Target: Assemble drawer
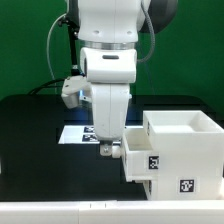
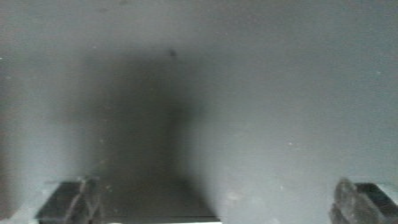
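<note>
The casing (image 1: 183,150) stands on the table (image 1: 30,160) at the exterior view's right. A tray (image 1: 141,159) juts from its side toward the gripper (image 1: 108,151). The marker board (image 1: 74,133) lies behind the gripper.

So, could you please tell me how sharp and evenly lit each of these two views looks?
Exterior view: sharp and evenly bright, the white casing and tray crisp against the black table. Wrist view: soft and dim, a pale surface fills the frame with a dark vertical shadow down its middle; the fingertips look blurred at the edge.
</note>
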Controlling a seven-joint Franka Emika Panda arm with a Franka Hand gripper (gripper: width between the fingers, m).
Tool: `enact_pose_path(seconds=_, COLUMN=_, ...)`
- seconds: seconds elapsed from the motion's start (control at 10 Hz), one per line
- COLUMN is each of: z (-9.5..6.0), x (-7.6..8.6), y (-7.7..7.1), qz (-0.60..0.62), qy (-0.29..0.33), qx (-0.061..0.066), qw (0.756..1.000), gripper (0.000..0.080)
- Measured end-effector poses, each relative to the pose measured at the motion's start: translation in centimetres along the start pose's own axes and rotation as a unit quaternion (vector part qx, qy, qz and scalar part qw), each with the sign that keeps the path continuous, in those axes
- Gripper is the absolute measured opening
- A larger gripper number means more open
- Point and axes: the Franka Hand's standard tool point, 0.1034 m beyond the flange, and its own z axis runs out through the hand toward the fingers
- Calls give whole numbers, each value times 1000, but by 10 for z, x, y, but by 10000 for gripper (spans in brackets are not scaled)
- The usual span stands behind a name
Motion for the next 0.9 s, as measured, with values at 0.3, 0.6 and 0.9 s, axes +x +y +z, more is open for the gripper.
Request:
enact_pose_path(seconds=0.3, z=-2, x=22, y=1, qz=10, qy=3, qx=-2, qw=1000, gripper=649)
enact_pose_path(seconds=0.6, z=-3, x=38, y=1, qz=17, qy=6, qx=-3, qw=1000, gripper=649)
enact_pose_path(seconds=0.9, z=-2, x=32, y=0, qz=17, qy=6, qx=-1, qw=1000, gripper=649)
